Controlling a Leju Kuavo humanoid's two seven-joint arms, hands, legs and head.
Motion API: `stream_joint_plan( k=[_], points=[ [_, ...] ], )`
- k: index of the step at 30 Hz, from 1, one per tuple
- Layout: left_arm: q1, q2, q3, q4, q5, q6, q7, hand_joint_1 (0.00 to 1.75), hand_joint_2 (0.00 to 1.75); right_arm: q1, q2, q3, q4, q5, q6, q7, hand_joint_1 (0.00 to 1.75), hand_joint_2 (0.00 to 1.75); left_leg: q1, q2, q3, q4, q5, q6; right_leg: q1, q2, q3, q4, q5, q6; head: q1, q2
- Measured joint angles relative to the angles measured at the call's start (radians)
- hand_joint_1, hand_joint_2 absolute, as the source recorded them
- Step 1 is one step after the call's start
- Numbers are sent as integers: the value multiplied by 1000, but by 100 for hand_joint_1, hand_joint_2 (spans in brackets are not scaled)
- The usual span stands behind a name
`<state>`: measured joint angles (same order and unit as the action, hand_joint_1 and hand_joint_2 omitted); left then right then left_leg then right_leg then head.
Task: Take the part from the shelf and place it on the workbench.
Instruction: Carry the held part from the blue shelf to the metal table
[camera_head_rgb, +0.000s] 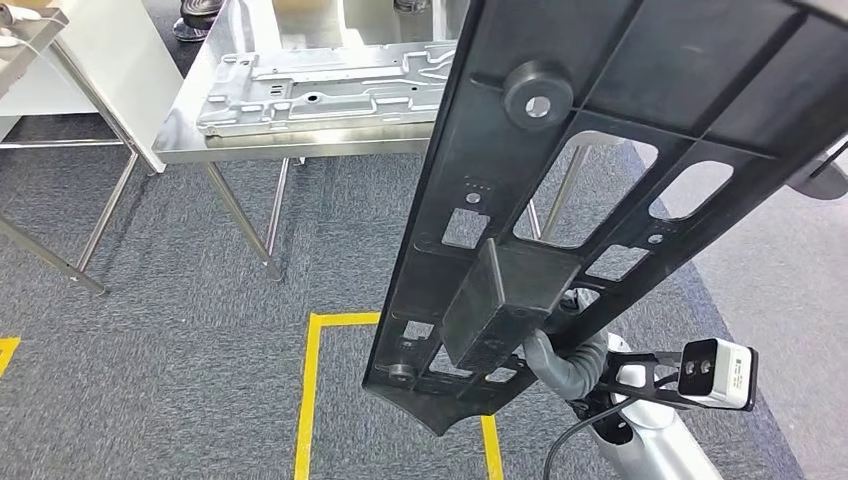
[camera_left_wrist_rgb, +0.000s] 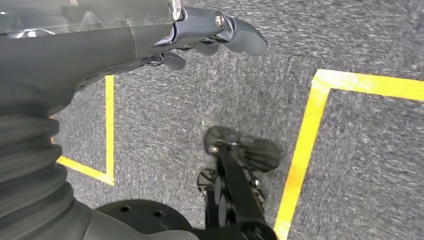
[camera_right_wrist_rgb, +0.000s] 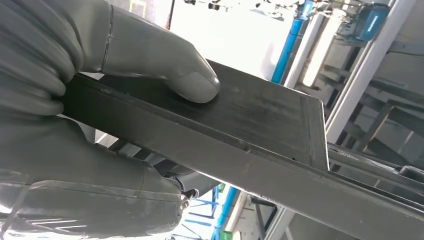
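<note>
R hand (camera_right_wrist_rgb: 100, 100) grips the part (camera_head_rgb: 560, 190): thick grey thumb (camera_right_wrist_rgb: 165, 70) pressed flat on the part's dark face, other fingers wrapped under the edge, seen close in R wrist view. In head view the hand sits behind the part's lower end, grey ribbed wrist cover (camera_head_rgb: 565, 365) showing beneath a raised box-shaped block (camera_head_rgb: 505, 300) on the part.

Part is a long black plastic panel w/ ribs, rectangular cut-outs and a round boss near the top, held up in the air, tilted, lower end toward the robot, upper end running off the top right of head view. Not touching any surface.

L hand (camera_left_wrist_rgb: 210, 37) hangs over the floor, holds nothing, fingers curled in.

Beyond the part: steel counter (camera_head_rgb: 200, 130) w/ a stamped grey metal plate (camera_head_rgb: 320, 90) lying flat on it. Below: grey carpet (camera_head_rgb: 180, 300) w/ yellow tape lines (camera_head_rgb: 310, 390).
</note>
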<state>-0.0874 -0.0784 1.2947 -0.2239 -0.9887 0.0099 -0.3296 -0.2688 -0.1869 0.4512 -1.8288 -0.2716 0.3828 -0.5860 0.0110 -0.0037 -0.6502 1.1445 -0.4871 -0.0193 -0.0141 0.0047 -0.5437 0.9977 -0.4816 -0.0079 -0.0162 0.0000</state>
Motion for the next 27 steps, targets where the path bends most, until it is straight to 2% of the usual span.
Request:
stream_joint_plan(
  k=[1, 2, 4, 6, 7, 8, 10, 11, 12, 13, 14, 15, 16, 17, 18, 21, 23, 24, 26, 27],
  points=[
    [-1, 0, 0, 0, 0, 0, 0, 0, 175, 0, 0, 0, 2, 0, 0, -1, 175, 175, -3, 0, 28, -66, 28, 6, 2, 1, 5, 1, -5, 3, 0, 0],
    [-1, 0, 0, 0, 0, 1, 0, 0, 175, -1, 0, 0, 4, 0, 1, -2, 175, 175, -5, 0, 48, -110, 41, 12, 3, 1, 7, 0, -7, 8, 0, 0],
    [-2, 1, 0, 0, 1, 2, 0, 0, 175, -1, 0, 0, 10, 1, 4, -3, 175, 175, -11, -1, 58, -132, 37, 22, 4, 2, 7, -2, -10, 19, 1, 0],
    [-2, 0, 0, 0, 2, 3, -1, 0, 175, -1, 0, 0, 13, 3, 6, -5, 175, 175, -7, -2, 64, -142, 39, 33, 3, 1, 9, -4, -16, 32, 1, 0],
    [-2, 0, 0, 0, 1, 2, -1, 0, 175, -2, 0, 0, 14, 4, 6, -6, 175, 175, -5, -1, 69, -149, 40, 39, 3, 1, 3, 14, -27, 37, 2, 0],
    [-3, 0, 0, 0, 1, 2, -2, 0, 175, -3, 0, 0, 15, 5, 5, -6, 175, 175, -2, -1, 74, -155, 41, 45, 2, 1, -15, 54, -48, 41, 3, 0],
    [-4, 0, 0, 0, -1, 0, -2, 0, 175, 0, 0, 0, 17, 8, 4, -8, 175, 175, -3, 0, 80, -158, 36, 53, 0, 1, -88, 192, -105, 44, 4, 0],
    [-4, 0, 0, 0, -2, 0, -2, 0, 175, 3, 1, 0, 19, 10, 3, -8, 175, 175, -3, 0, 83, -157, 33, 54, -1, 1, -127, 256, -122, 46, 4, 0],
    [-4, 0, 0, 0, -3, 0, -2, 0, 175, 7, 1, 0, 21, 13, 2, -8, 175, 175, -4, 0, 87, -157, 29, 55, -1, 0, -153, 290, -121, 48, 4, 0],
    [-3, 0, 0, 0, -3, -1, -2, 0, 175, 10, 1, 0, 22, 17, 0, -8, 175, 175, -4, -1, 92, -156, 24, 54, -2, 0, -159, 283, -99, 48, 4, 0],
    [-3, -1, -1, 0, -4, -2, -3, 0, 175, 12, 1, 0, 22, 22, -1, -9, 175, 175, -4, -2, 99, -155, 18, 53, -2, 0, -144, 235, -59, 46, 4, 0],
    [-3, -1, -1, 0, -5, -2, -3, 0, 175, 13, 1, 0, 23, 26, -3, -10, 175, 175, -4, -3, 107, -154, 12, 50, -1, -1, -116, 162, -12, 43, 4, 0],
    [-3, -2, -1, 0, -6, -3, -3, 0, 175, 13, 1, -1, 23, 29, -4, -13, 175, 175, -6, -3, 113, -152, 5, 46, 1, -2, -86, 91, 20, 38, 4, 0],
    [-3, -2, -2, 0, -6, -4, -4, 0, 175, 14, 2, -1, 23, 32, -5, -15, 175, 175, -8, -4, 116, -151, -1, 41, 3, -3, -65, 40, 39, 34, 4, 0],
    [-4, -2, -2, 0, -7, -4, -4, 0, 175, 15, 3, -1, 23, 34, -6, -17, 175, 175, -9, -4, 118, -150, -6, 35, 6, -3, -53, 12, 44, 29, 4, 0],
    [-6, -2, -4, 0, -10, -4, -5, 0, 175, 21, 10, -4, 22, 43, -6, -20, 175, 175, -9, -2, 127, -152, -18, 17, 6, 0, -42, -1, 34, 14, 4, 0],
    [-7, -1, -7, 0, -14, -5, -6, 0, 175, 24, 13, -6, 20, 46, -6, -20, 175, 175, -7, -1, 116, -109, -43, 6, 1, 0, -25, -11, 29, 3, 0, 0],
    [-7, 0, -8, 0, -15, -6, -6, 0, 175, 25, 16, -7, 20, 46, -6, -20, 175, 175, -5, -1, 89, -54, -67, 1, 0, 0, -17, -14, 25, -1, -3, 0],
    [-5, 0, -10, 0, -18, -6, -6, 0, 175, 29, 21, -7, 19, 49, -5, -19, 175, 175, -1, -1, 7, 87, -116, -6, 1, 0, -6, -15, 14, -5, -5, 0],
    [-4, 0, -11, 0, -19, -6, -5, 0, 175, 33, 22, -7, 19, 50, -4, -19, 175, 175, 0, -1, -29, 135, -122, -7, 1, 0, 1, -15, 8, -5, -5, 0]
  ],
)
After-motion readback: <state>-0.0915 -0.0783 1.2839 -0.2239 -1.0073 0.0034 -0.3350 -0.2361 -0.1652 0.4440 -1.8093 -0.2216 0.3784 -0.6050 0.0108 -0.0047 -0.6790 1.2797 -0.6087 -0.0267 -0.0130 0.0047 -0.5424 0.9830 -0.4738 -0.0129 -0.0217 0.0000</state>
